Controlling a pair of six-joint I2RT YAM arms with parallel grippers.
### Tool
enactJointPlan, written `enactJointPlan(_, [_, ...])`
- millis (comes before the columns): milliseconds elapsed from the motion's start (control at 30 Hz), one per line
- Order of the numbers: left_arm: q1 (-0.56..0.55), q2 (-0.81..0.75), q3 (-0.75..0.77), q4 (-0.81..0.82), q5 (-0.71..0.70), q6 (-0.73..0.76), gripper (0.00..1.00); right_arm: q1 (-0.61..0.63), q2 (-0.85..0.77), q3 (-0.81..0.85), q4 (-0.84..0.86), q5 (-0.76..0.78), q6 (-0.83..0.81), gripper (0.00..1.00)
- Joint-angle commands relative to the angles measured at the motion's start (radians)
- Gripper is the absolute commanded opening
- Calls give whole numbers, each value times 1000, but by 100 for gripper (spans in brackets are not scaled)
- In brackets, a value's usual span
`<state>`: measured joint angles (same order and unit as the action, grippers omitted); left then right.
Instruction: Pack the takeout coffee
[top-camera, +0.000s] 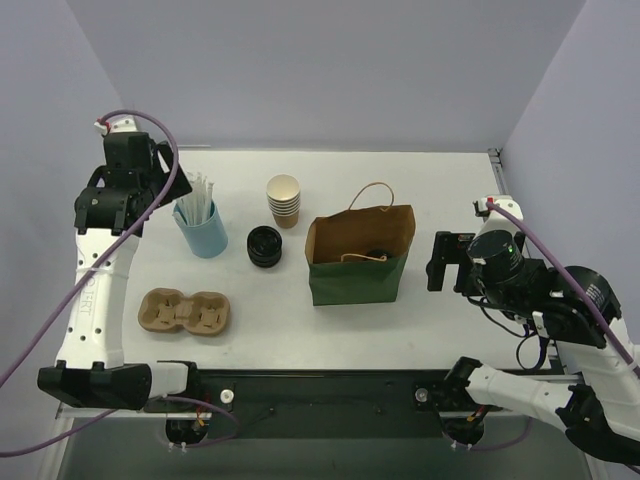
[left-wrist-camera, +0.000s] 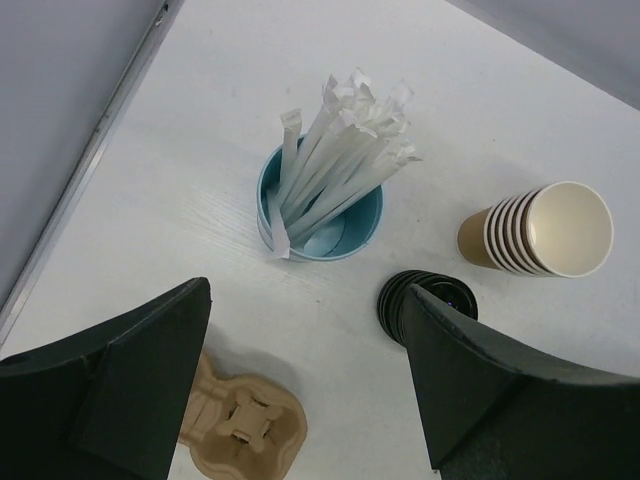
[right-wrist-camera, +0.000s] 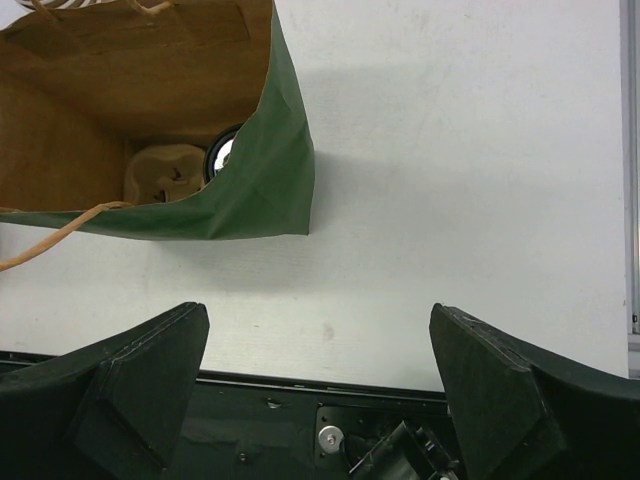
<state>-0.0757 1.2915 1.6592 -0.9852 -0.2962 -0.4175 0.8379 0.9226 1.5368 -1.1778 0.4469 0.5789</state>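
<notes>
Gloss on a round black plastic lid marks the takeout coffee (right-wrist-camera: 220, 155) deep inside the kraft-and-green paper bag (right-wrist-camera: 255, 190) beside a moulded pulp tray (right-wrist-camera: 165, 175) in the right wrist view, only a dark spot from overhead, while left and right jaws stand spread wide, empty.

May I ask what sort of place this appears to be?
Most likely a robotics lab bench staged as a café takeout station: a stack of paper cups, wrapped straws in a blue holder, and a handled paper bag on a white table.
</notes>
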Motion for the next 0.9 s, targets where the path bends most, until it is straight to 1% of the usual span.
enactJointPlan(0, [28,25,-24,19,9,-47,86,-6,10,-12,-19,1,-11,100])
enactJointPlan(133, [70,34,-61,22,20,-144,83,-6,36,-4,-22,-23,-19,100])
enactJointPlan(167, [101,35,-73,31,28,-165,83,-8,39,-4,-22,-28,-21,100])
enactJointPlan(267, [148,28,-116,52,37,-207,82,-11,48,-6,-20,-30,-39,100])
enactJointPlan(333, [172,23,-136,65,40,-221,81,-16,50,-3,-23,-25,-65,100])
enactJointPlan(367, [201,23,-141,66,43,-231,81,-16,48,-3,-22,-20,-71,100])
enactJointPlan(467, [231,40,-151,77,49,-241,77,-17,47,-9,-20,-8,-80,100])
enactJointPlan(600, [231,58,-179,103,81,-247,73,-20,62,-23,-2,-28,-100,100])
enactJointPlan(733, [231,52,-234,221,133,-222,72,-23,74,-32,0,-30,-126,100])
enactJointPlan(800, [226,54,-251,276,163,-182,69,-28,71,-37,0,-30,-129,100])
enactJointPlan(867, [228,54,-271,283,170,-181,68,-28,67,-43,-2,-31,-134,100])
